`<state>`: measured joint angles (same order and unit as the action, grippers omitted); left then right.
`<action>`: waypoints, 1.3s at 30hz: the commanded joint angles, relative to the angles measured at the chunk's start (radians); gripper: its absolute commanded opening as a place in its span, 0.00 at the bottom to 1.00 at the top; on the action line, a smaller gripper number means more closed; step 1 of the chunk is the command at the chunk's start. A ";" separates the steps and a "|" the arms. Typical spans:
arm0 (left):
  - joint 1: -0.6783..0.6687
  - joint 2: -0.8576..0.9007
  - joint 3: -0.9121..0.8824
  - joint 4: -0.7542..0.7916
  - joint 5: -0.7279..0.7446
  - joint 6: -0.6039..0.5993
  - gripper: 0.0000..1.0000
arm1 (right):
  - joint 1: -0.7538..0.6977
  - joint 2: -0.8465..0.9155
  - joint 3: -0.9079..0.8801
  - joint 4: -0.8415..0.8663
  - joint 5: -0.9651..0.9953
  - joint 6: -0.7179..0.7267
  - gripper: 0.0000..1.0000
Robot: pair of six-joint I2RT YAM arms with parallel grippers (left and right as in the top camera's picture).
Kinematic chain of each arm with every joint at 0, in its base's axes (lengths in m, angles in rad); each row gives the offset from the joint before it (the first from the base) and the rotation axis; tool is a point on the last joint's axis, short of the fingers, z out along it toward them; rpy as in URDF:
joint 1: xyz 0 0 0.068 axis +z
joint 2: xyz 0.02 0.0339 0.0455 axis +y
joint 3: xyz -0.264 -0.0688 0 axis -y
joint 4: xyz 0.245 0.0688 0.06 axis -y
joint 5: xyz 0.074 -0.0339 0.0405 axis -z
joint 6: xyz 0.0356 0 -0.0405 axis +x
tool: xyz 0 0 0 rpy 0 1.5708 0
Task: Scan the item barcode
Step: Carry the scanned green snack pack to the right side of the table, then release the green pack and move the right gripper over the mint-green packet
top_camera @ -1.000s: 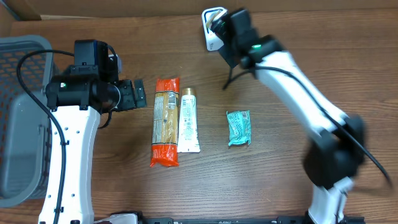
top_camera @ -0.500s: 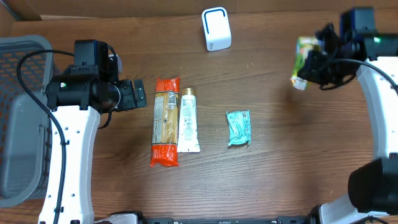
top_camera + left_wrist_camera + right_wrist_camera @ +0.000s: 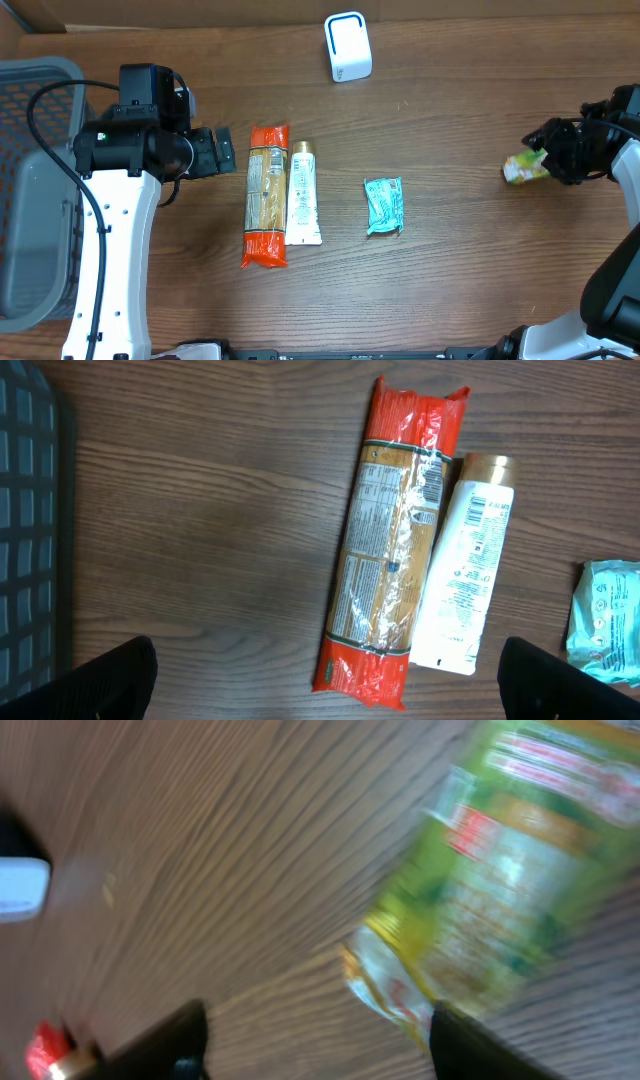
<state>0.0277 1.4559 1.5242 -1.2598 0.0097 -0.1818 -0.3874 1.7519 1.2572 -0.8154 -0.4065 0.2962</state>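
Green pouch (image 3: 524,168) at 3 o'clock, just off your right gripper (image 3: 318,1038), fingers apart; likely finished. Left gripper (image 3: 224,152) fingers apart, empty. Spaghetti pack (image 3: 266,195), tube (image 3: 303,195), teal packet (image 3: 384,206) centre, probably unscanned.

Two-arm unit. The left arm (image 3: 112,250), left side of overhead frame: white moulded links, black cylindrical joint housing (image 3: 120,148), boxy black camera block (image 3: 150,85), thin black cable (image 3: 30,112) looping alongside; left gripper (image 3: 226,152) black. The right arm (image 3: 630,178), right edge: white link, black elbow joint (image 3: 612,300), black right gripper (image 3: 553,152). Wrist views: black rounded fingertips (image 3: 115,678).
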 commanded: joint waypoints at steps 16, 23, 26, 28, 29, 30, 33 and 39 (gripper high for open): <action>-0.002 -0.005 -0.007 0.002 -0.014 -0.010 1.00 | 0.457 -0.023 0.158 -0.377 0.003 -0.179 1.00; -0.002 -0.005 -0.007 0.002 -0.013 -0.010 1.00 | 0.723 -0.022 0.036 -0.232 0.160 -0.120 0.99; -0.002 -0.005 -0.007 0.002 -0.013 -0.010 0.99 | 0.761 -0.022 -0.007 -0.164 0.170 -0.057 0.92; -0.002 -0.005 -0.007 0.002 -0.013 -0.010 1.00 | 0.774 -0.022 -0.032 -0.129 0.169 -0.029 0.73; -0.002 -0.005 -0.007 0.002 -0.013 -0.010 1.00 | 0.782 -0.022 -0.046 -0.114 0.165 -0.027 0.58; -0.002 -0.005 -0.007 0.002 -0.013 -0.010 1.00 | 0.789 -0.022 -0.059 -0.104 0.166 -0.016 0.52; -0.002 -0.005 -0.007 0.002 -0.013 -0.010 1.00 | 0.814 -0.022 -0.105 -0.074 0.170 0.017 0.38; -0.002 -0.005 -0.007 0.002 -0.013 -0.010 1.00 | 0.856 -0.022 -0.210 0.039 0.171 0.092 0.10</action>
<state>0.0277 1.4559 1.5242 -1.2598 0.0093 -0.1818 0.4500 1.7477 1.0832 -0.8078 -0.2462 0.3309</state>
